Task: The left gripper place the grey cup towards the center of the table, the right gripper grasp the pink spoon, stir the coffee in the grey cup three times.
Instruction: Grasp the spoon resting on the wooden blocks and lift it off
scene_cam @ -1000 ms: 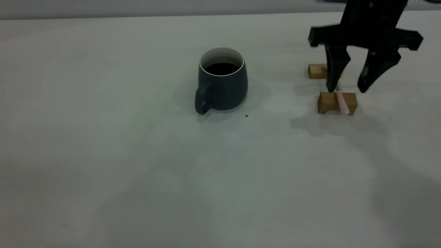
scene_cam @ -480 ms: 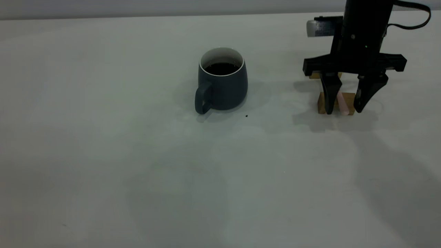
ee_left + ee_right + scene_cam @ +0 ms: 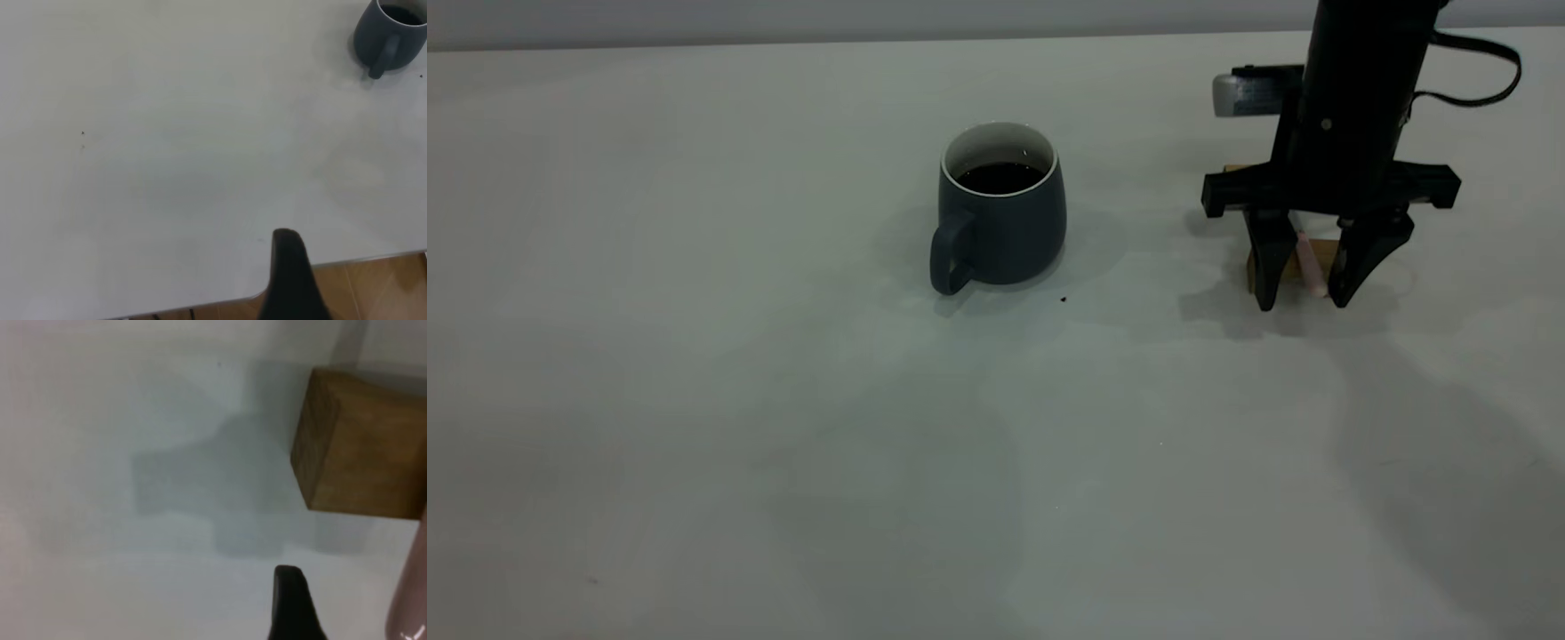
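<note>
The grey cup [image 3: 1000,222] stands upright mid-table, handle toward the camera, with dark coffee [image 3: 999,177] inside. The pink spoon [image 3: 1311,263] lies across a small wooden block [image 3: 1327,255] at the right. My right gripper [image 3: 1303,304] is open and lowered over that block, one finger on each side of the spoon's handle and not touching it. The right wrist view shows one black finger [image 3: 288,607], the spoon's pink handle [image 3: 410,600] and a wooden block [image 3: 363,447]. My left gripper [image 3: 373,287] hangs open over the table's edge, far from the cup [image 3: 390,30].
A second wooden block [image 3: 1232,168] peeks out behind the right gripper's crossbar. A tiny dark speck [image 3: 1063,300] lies just in front of the cup. The table edge [image 3: 347,259] and a brown floor [image 3: 380,293] show in the left wrist view.
The right gripper has come down from above the blocks to table level. Its fingers are now around the spoon and the near block. The cup has not moved.
</note>
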You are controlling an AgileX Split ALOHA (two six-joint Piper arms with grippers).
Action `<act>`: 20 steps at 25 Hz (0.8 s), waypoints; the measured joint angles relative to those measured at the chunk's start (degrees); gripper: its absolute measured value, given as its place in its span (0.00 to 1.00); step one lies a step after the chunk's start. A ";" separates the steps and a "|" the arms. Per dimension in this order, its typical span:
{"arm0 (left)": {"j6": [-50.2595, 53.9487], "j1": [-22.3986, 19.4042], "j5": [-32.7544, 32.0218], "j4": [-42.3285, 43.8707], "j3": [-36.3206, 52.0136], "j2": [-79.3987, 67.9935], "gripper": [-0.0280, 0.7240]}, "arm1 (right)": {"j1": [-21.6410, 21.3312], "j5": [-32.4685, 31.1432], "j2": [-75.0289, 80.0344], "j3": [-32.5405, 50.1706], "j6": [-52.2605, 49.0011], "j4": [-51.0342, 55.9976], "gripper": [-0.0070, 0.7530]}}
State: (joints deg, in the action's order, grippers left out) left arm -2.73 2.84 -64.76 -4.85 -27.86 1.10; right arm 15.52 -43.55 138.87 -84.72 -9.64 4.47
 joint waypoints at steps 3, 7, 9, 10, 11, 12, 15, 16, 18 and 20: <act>0.00 0.00 0.00 0.00 0.00 0.00 0.79 | 0.00 1.05 0.29 0.00 -0.12 0.00 0.70; 0.00 0.00 0.00 0.00 0.00 0.00 0.79 | 0.00 1.17 0.33 -0.05 -0.12 0.00 0.64; 0.00 0.00 0.00 0.00 0.00 0.00 0.79 | 0.00 1.17 0.33 -0.05 -0.12 0.00 0.55; 0.00 0.00 0.00 0.00 0.00 0.00 0.79 | 0.00 1.17 0.33 -0.05 -0.12 0.00 0.50; 0.00 0.00 0.00 0.00 0.00 0.00 0.79 | 0.00 1.17 0.33 -0.05 -0.12 -0.05 0.44; 0.00 0.00 0.00 0.00 0.00 0.00 0.79 | 0.00 1.11 0.33 -0.05 -0.12 -0.13 0.37; 0.00 0.00 0.00 0.00 0.00 0.00 0.79 | 0.00 0.01 0.33 -0.05 -0.14 -0.90 0.19; 0.00 0.00 0.00 0.00 0.00 0.00 0.79 | 0.00 -0.75 0.33 -0.05 -0.14 -1.25 0.19; 0.00 0.00 0.00 0.00 0.00 0.00 0.79 | 0.00 -2.25 0.13 -0.05 -0.25 -2.17 0.20; 0.00 0.00 0.00 0.00 0.00 0.00 0.79 | 0.00 -3.23 -0.87 -0.05 -0.33 -3.04 0.20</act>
State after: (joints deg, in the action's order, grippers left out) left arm -2.73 2.84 -64.76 -4.85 -27.86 1.10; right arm 15.52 -46.78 138.01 -84.77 -9.97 1.43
